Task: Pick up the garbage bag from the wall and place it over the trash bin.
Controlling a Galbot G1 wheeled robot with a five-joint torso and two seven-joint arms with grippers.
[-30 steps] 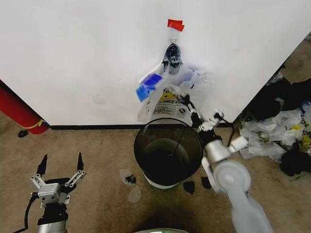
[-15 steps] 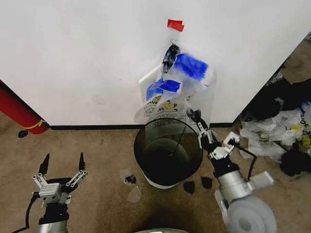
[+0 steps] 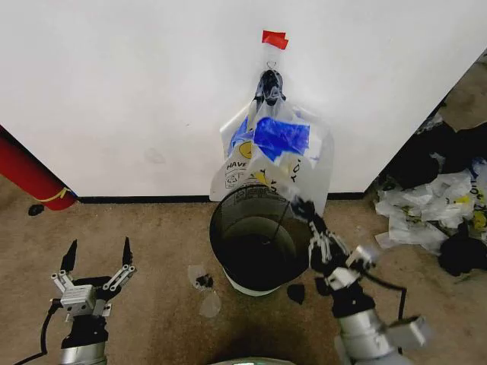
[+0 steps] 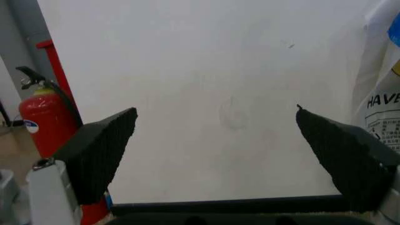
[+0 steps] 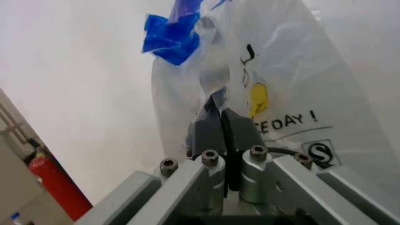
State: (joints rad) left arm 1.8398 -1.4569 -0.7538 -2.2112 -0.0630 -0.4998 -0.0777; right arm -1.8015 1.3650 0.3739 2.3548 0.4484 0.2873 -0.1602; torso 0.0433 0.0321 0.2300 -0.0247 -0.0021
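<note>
The garbage bag [image 3: 275, 148] hangs on the white wall [image 3: 129, 91] from a hook under red tape, its smiley, black print and blue tape patches showing. A corner of it stretches down to my right gripper [image 3: 303, 207], which is shut on the thin plastic just above the far right rim of the trash bin [image 3: 215, 243]. In the right wrist view the fingers [image 5: 209, 126] pinch the garbage bag [image 5: 281, 93] below a blue tape patch [image 5: 170, 38]. My left gripper [image 3: 99, 255] waits open, well above the carpet at the left, facing the wall [image 4: 212, 70].
A red cylinder [image 3: 30, 176] leans at the wall's left end, seen as a fire extinguisher [image 4: 40, 122]. A pile of plain bags and dark bags [image 3: 430, 217] lies on the right. Small scraps [image 3: 204, 285] lie on the carpet beside the bin.
My right arm has drawn back from the wall towards the bin's rim, pulling the bag's corner with it. The blue patches have swung and settled. The left arm has barely moved.
</note>
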